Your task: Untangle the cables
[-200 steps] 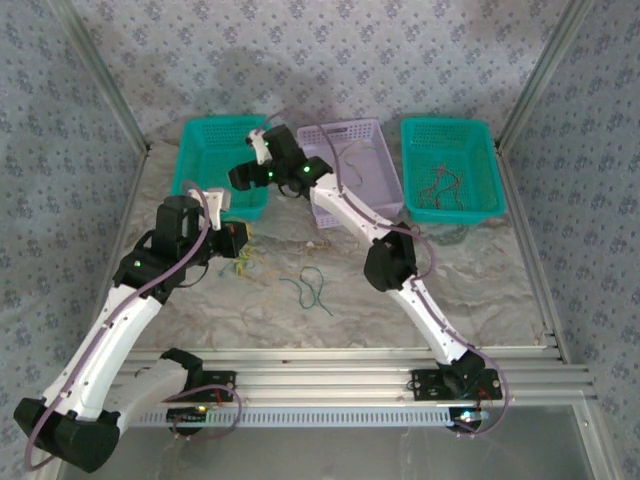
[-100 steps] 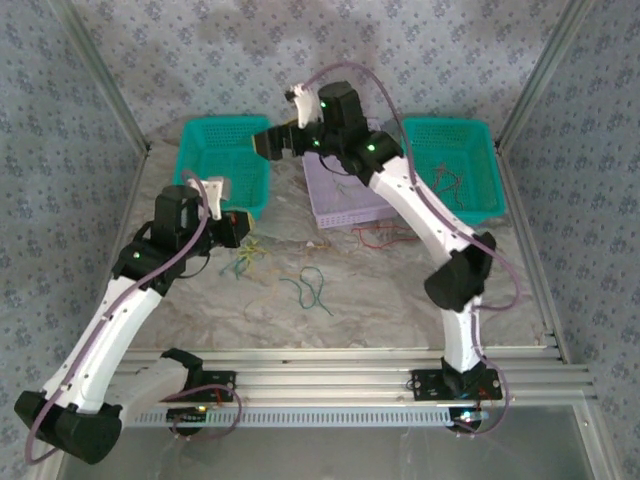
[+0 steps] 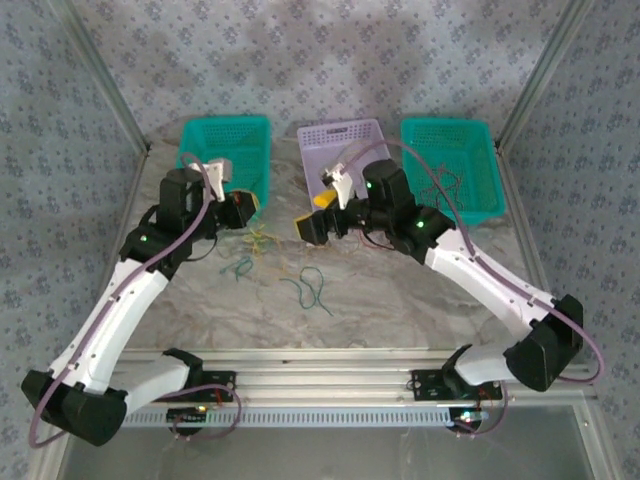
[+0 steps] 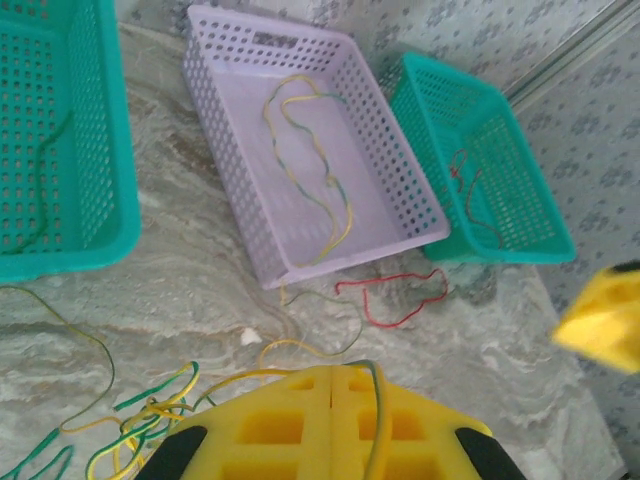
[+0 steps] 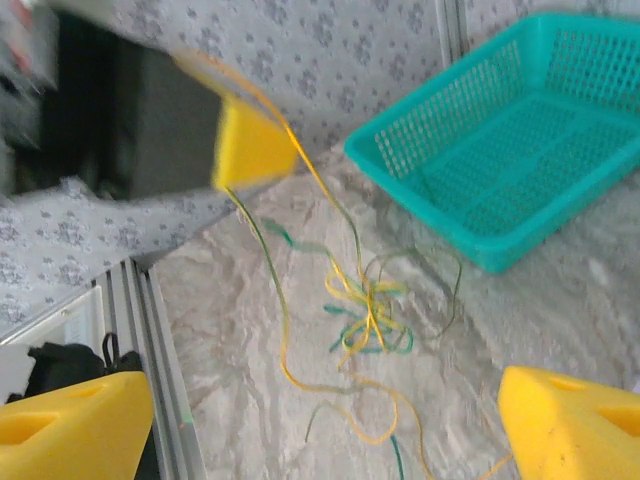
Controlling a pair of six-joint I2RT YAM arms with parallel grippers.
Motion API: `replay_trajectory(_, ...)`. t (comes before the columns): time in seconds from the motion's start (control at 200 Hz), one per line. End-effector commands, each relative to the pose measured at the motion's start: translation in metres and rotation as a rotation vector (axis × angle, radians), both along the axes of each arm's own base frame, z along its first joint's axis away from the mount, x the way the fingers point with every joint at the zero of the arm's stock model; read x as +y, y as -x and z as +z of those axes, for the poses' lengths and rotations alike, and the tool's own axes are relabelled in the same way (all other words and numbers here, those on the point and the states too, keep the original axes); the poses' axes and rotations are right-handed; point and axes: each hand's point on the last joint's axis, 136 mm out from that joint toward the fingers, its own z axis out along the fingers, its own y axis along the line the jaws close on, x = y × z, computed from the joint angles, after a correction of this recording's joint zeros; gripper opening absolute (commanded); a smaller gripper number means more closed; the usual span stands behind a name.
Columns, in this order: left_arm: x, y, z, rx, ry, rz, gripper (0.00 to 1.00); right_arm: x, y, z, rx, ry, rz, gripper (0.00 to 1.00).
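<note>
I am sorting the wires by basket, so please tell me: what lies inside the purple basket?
One long yellow-and-green cable lies curled on the floor of the purple basket. In the view from above, the right arm covers the basket's near part.

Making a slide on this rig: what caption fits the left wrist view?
Left gripper shut on a yellow-green cable, facing a lilac basket holding a second cable, red cable on the table.

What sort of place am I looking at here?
Probably a robot test booth, not a home: cloth-lined walls on aluminium posts, a left arm and right arm bolted to a rail, and baskets beside loose cables.
</note>
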Motion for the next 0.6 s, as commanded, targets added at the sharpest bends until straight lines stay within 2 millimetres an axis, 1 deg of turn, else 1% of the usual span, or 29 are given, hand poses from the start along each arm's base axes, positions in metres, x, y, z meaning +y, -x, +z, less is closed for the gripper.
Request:
replay_trajectory(0.0,-0.010,0.007,0.037,-0.070,0.126,-0.016,0.00,0.009,-0.001,-0.040,0.074,-0.013,0.020,0.89)
replay_trajectory(0.05,-0.011,0.013,0.039,-0.069,0.143,-0.020,0.00,0.013,-0.003,-0.052,0.092,-0.014,0.017,0.88)
replay_trajectory(0.125,-0.012,0.021,0.039,-0.065,0.158,-0.030,0.00,0.017,-0.011,-0.064,0.112,-0.029,0.008,0.87)
replay_trajectory(0.18,-0.012,0.027,0.040,-0.065,0.165,-0.035,0.00,0.018,-0.020,-0.069,0.117,-0.035,-0.014,0.86)
replay_trajectory(0.32,-0.012,0.041,0.041,-0.064,0.186,-0.055,0.00,0.032,-0.033,-0.081,0.149,-0.062,-0.002,0.82)
replay_trajectory(0.38,-0.014,0.046,0.041,-0.065,0.189,-0.074,0.00,0.034,-0.041,-0.082,0.165,-0.093,-0.010,0.80)
replay_trajectory(0.44,-0.013,0.050,0.040,-0.068,0.185,-0.086,0.00,0.029,-0.051,-0.082,0.177,-0.127,-0.039,0.80)
replay_trajectory(0.5,-0.015,0.055,0.039,-0.072,0.181,-0.109,0.00,0.025,-0.061,-0.078,0.184,-0.173,-0.066,0.79)
replay_trajectory(0.555,-0.015,0.057,0.037,-0.072,0.176,-0.114,0.00,0.030,-0.061,-0.072,0.196,-0.210,-0.041,0.78)
replay_trajectory(0.595,-0.014,0.057,0.036,-0.072,0.172,-0.111,0.00,0.039,-0.057,-0.069,0.209,-0.221,-0.011,0.78)
